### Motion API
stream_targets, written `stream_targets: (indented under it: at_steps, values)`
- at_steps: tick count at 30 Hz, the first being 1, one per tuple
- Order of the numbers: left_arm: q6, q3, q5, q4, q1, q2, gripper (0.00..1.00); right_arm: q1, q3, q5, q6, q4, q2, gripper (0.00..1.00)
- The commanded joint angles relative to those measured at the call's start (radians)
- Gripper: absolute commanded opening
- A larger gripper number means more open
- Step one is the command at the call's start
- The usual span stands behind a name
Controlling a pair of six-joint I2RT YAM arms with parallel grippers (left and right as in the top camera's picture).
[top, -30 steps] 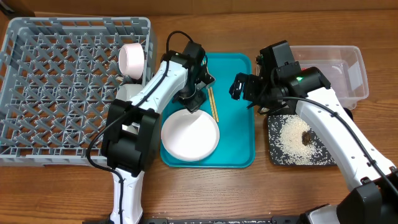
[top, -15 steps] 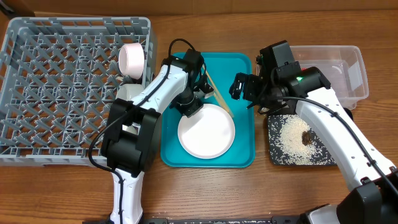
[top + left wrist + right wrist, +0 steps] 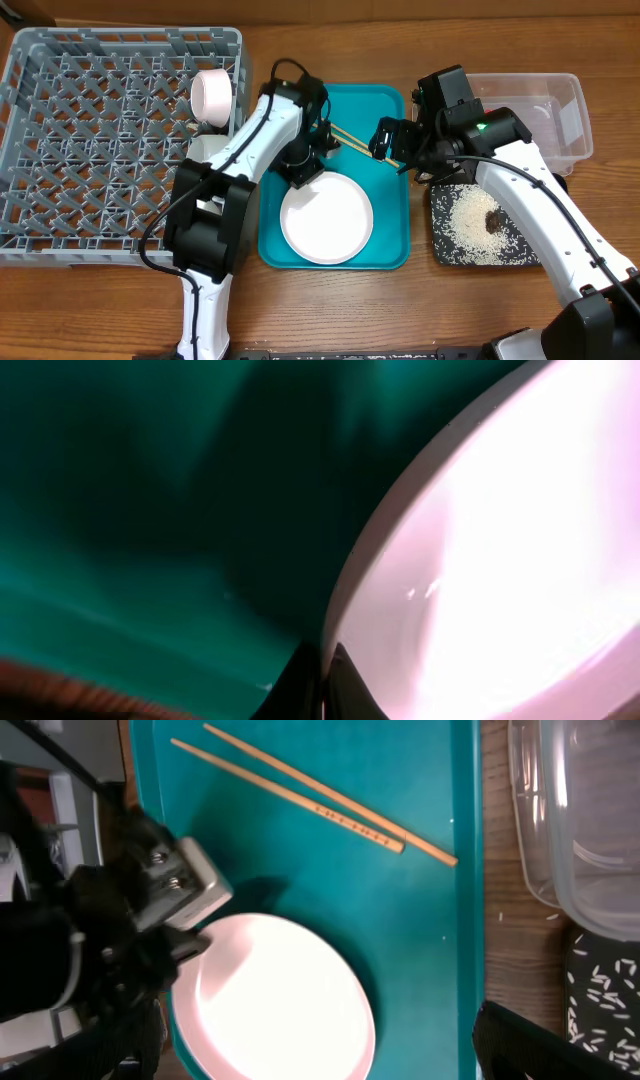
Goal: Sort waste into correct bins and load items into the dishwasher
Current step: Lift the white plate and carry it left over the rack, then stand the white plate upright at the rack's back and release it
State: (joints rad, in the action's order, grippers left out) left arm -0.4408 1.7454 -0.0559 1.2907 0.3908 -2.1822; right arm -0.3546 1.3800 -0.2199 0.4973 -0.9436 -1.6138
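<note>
Wood tabletop (image 3: 330,310). Grey rack (image 3: 100,150) sits far left with a white cup (image 3: 212,96) at its right wall, and most of its slots are free. Left hand (image 3: 304,178) is clamped on the plate (image 3: 326,220) at its upper-left rim, probably to lift it out of the teal tray (image 3: 390,232) toward the rack. The tray lip is in the way. Chopsticks (image 3: 352,141) lie loose above the plate. Right hand (image 3: 386,141) hovers over their right end, fingers apart, holding nothing. Black tray (image 3: 438,250) holds rice (image 3: 470,225). Clear tub (image 3: 575,110) is far right.
</note>
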Motion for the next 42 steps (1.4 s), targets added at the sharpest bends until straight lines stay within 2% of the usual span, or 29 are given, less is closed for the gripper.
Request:
stream_targets:
  at_steps: [1, 6, 10, 14, 19, 23, 28, 33, 42]
  values:
    - [0.088, 0.188, 0.018, 0.053, -0.021, 0.023, 0.04, -0.004, 0.027, 0.010, 0.000, 0.003, 0.016, 1.00]
    - [0.248, 0.344, 0.032, 0.072, -0.095, 0.095, 0.04, -0.004, 0.027, 0.010, 0.000, 0.003, 0.016, 1.00]
    - [0.352, 0.427, 0.128, 0.052, -0.175, 0.159, 0.04, -0.004, 0.027, 0.010, 0.000, 0.003, 0.016, 1.00]
    - [0.472, 0.473, 0.305, 0.023, -0.252, 0.214, 0.04, -0.004, 0.027, 0.010, 0.000, 0.003, 0.016, 1.00]
    - [0.517, 0.476, 0.523, -0.065, -0.314, 0.258, 0.04, -0.004, 0.027, 0.010, 0.000, 0.003, 0.016, 1.00]
    - [0.554, 0.474, 0.781, -0.112, -0.319, 0.253, 0.04, -0.004, 0.027, 0.010, 0.000, 0.003, 0.016, 1.00]
    - [0.622, 0.465, 0.996, -0.126, -0.319, 0.230, 0.04, -0.004, 0.027, 0.010, 0.000, 0.003, 0.016, 1.00]
    - [0.695, 0.441, 1.054, -0.131, -0.319, 0.196, 0.04, -0.004, 0.027, 0.010, 0.000, 0.003, 0.016, 1.00]
    - [0.687, 0.441, 1.111, -0.177, -0.319, 0.086, 0.04, -0.004, 0.027, 0.010, 0.000, 0.003, 0.016, 1.00]
